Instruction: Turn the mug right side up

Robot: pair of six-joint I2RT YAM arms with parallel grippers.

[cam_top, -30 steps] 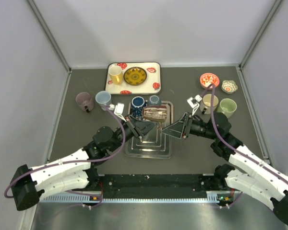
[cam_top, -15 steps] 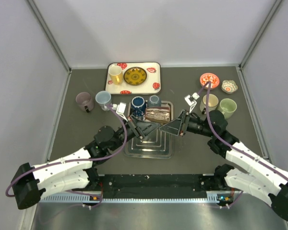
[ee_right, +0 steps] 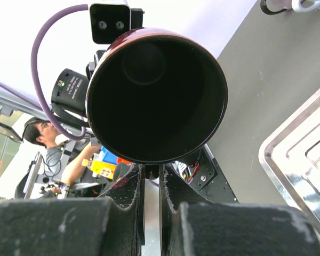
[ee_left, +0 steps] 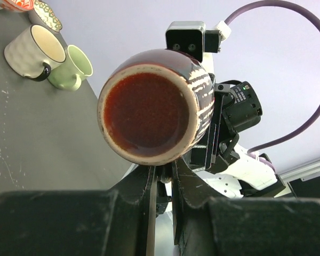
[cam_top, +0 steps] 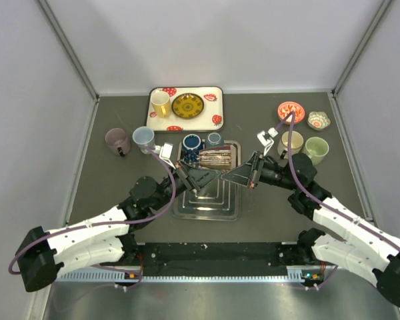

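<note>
The mug (cam_top: 217, 158) is dark brown with pale stripes and hangs on its side above the metal tray (cam_top: 207, 208). My left gripper (cam_top: 201, 175) is shut on its handle from the left. In the left wrist view the mug's reddish base (ee_left: 148, 111) faces the camera above that gripper (ee_left: 162, 175). My right gripper (cam_top: 239, 175) comes in from the right. The right wrist view looks straight into the mug's dark mouth (ee_right: 156, 95); that gripper (ee_right: 152, 172) is shut, with the handle pinched between its fingertips just under the rim.
A strawberry-print tray (cam_top: 210, 120) at the back holds a yellow cup (cam_top: 161, 103) and a plate (cam_top: 187, 105). Two blue cups (cam_top: 191, 143) stand on the back of the metal tray. Purple (cam_top: 117, 140) and light-blue (cam_top: 143, 137) mugs sit left; cream (cam_top: 292, 141) and green (cam_top: 315, 148) mugs and bowls (cam_top: 291, 111) sit right.
My right gripper has moved in a little toward the mug and shut its jaws on the handle. The left gripper has kept its grip, and the mug has barely moved.
</note>
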